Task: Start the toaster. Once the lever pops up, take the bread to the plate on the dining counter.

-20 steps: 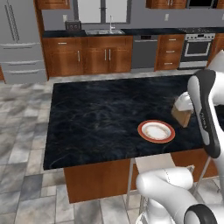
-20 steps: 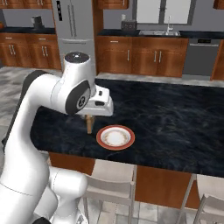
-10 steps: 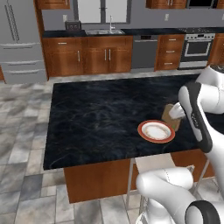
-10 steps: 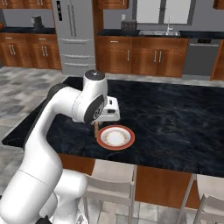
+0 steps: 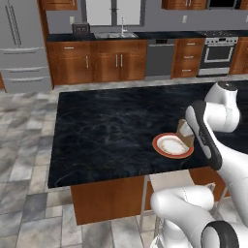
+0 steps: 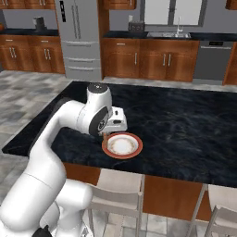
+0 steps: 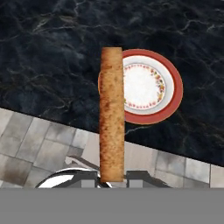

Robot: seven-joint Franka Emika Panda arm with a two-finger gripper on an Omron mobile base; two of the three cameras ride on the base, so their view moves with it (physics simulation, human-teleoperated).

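This is a home kitchen. A steel fridge (image 6: 77,39) stands among brown wooden cabinets (image 5: 104,60), with a sink and tap (image 5: 118,33) under a window (image 5: 114,10), a dishwasher (image 5: 158,58) and an oven range (image 5: 218,53) along the back wall. A black marble table (image 5: 111,131) fills the middle, with stools (image 6: 118,196) at its near edge, on grey stone floor tiles (image 5: 24,160). A red-rimmed plate (image 5: 172,145) sits on the table.

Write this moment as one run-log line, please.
gripper: shut on bread | bread: above plate's edge | plate: on dining counter
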